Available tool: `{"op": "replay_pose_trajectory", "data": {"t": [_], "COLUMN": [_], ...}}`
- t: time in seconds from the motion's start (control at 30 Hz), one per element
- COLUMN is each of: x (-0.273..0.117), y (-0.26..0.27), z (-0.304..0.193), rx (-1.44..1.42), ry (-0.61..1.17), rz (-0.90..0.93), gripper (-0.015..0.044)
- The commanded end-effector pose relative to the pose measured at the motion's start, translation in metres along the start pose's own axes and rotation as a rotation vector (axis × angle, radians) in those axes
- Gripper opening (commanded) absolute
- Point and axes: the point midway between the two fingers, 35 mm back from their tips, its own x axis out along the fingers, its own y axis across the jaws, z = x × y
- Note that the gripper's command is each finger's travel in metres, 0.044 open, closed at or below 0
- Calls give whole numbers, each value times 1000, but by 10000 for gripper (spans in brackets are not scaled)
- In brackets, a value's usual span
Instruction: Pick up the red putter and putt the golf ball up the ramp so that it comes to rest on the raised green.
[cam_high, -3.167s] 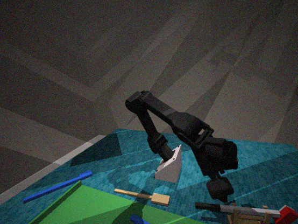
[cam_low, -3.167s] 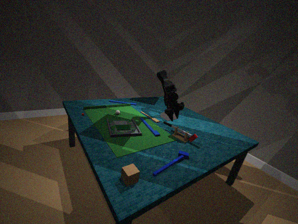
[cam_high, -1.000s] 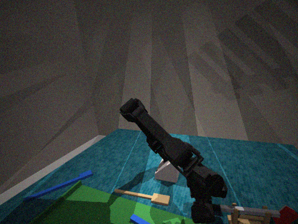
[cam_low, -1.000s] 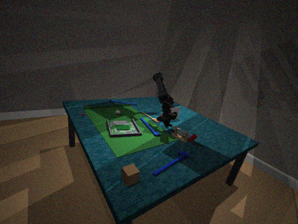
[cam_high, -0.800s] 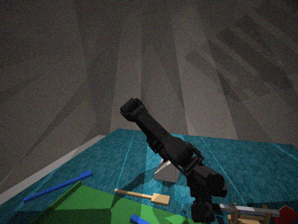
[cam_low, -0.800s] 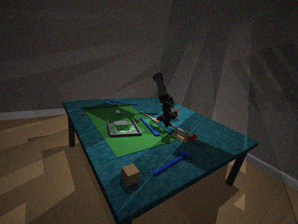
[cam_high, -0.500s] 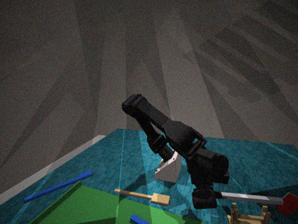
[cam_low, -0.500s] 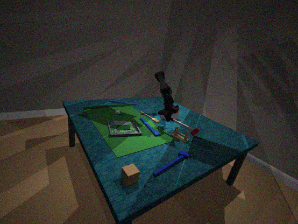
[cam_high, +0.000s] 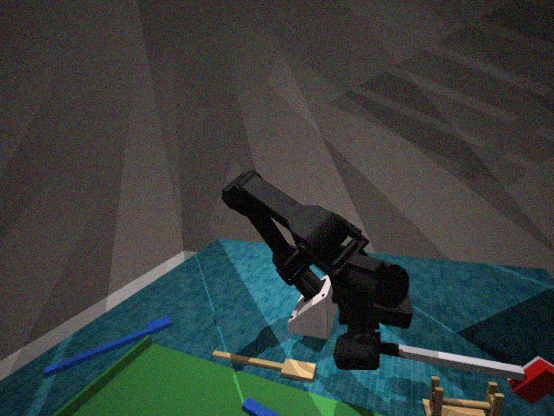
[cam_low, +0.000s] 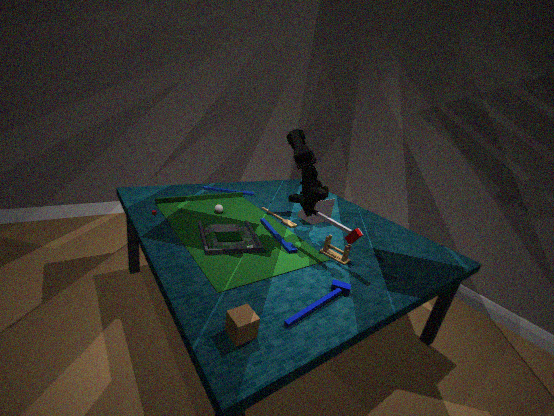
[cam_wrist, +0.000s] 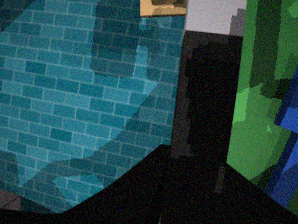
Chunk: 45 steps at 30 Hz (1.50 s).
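Observation:
The red putter, with its red head, pale shaft (cam_high: 460, 361) (cam_low: 334, 221) (cam_wrist: 215, 17) and black grip, hangs in the air. My gripper (cam_high: 357, 352) (cam_low: 311, 210) (cam_wrist: 183, 156) is shut on its black grip. The red head (cam_high: 535, 381) (cam_low: 354, 236) is above and beyond the wooden stand (cam_high: 465, 403) (cam_low: 336, 256). The white golf ball (cam_low: 219, 209) rests on the green mat (cam_low: 225, 277) (cam_high: 190, 370) near its back edge. A grey-framed structure (cam_low: 232, 249) with a green middle stands on the mat; its ramp and raised green cannot be made out clearly.
A wooden mallet-like club (cam_high: 298, 370) (cam_low: 287, 222) lies beside the mat. A blue club (cam_low: 277, 235) lies at the mat's side, another (cam_high: 107, 345) (cam_low: 228, 190) behind it, a third (cam_low: 315, 307) near the front. A brown cube (cam_low: 242, 325) and small red ball (cam_low: 154, 212) are near the table's left edge.

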Motion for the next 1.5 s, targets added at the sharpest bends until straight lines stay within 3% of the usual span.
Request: {"op": "replay_pose_trajectory", "data": {"t": [0.0, 0.67, 1.3, 1.47], "x": [-17, -72, -113, -116], "y": [-17, -49, 9, 17], "z": [-24, -190, -349, -359], "rx": [151, 1002, 1830, 1894], "ry": [-15, 28, 135, 145], "rz": [-27, -116, -257, -272], "gripper": [0, 0, 0, 0]}}
